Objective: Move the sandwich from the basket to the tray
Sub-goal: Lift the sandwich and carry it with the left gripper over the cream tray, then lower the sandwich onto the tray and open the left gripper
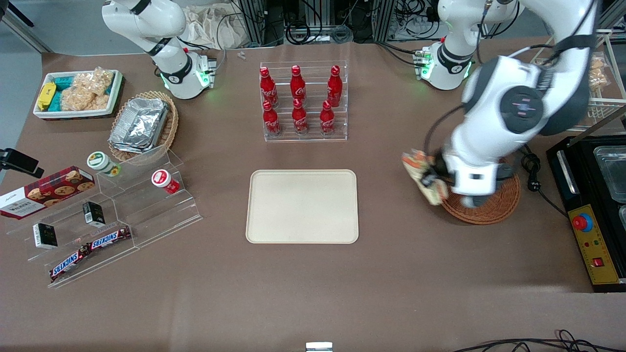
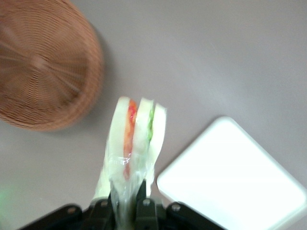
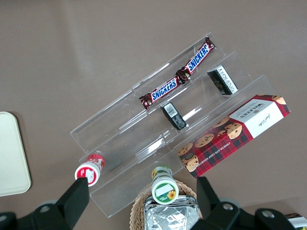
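While beside basket point(image 1: 489, 205): tool point(image 2: 127, 201)-pinched sandwich point(image 2: 134, 139).

The working arm covers much of the round reddish-brown wicker basket point(image 1: 494, 208) in the front view. The left arm's gripper point(image 2: 128, 203), clamped on the clear-wrapped triangular sandwich point(image 2: 136, 139), is cut off by the wrist picture's edge, as is the cream-beige rectangular tray point(image 2: 230, 177).

Clear, glossy plastic wrap, crinkled, around the sandwich point(image 2: 134, 139); soft matt bread faces underneath. Pinched in the gripper point(image 2: 125, 203) of matt black plastic, held above bare tabletop between basket and tray. Rough woven wicker, reddish-brown, on the basket point(image 2: 43, 72). Smooth, plain cream plastic, faintly sheeny, on the tray point(image 1: 302, 206). Matt brown covering, smooth and paper-like, over the table point(image 1: 313, 293).
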Robot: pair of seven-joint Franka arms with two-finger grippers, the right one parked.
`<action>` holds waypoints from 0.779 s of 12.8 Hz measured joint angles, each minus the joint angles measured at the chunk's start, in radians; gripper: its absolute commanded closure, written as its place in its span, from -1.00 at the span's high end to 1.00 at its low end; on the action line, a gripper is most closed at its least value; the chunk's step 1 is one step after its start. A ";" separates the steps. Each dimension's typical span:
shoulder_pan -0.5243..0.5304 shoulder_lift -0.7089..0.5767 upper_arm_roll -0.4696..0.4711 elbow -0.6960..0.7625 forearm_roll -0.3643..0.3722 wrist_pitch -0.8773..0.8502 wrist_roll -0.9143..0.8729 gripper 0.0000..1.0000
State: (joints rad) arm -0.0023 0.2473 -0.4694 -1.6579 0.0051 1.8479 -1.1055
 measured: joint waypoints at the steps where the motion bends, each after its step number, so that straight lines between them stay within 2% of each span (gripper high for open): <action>1: -0.008 0.035 -0.051 0.000 0.001 0.034 0.009 -1.00; 3: -0.066 0.132 -0.092 -0.001 0.032 0.098 0.028 -1.00; 5: -0.143 0.252 -0.093 0.008 0.114 0.194 0.029 -1.00; 10: -0.189 0.502 -0.093 0.148 0.273 0.275 0.033 -1.00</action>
State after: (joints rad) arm -0.1915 0.7493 -0.5620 -1.5096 0.2784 2.1232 -1.0726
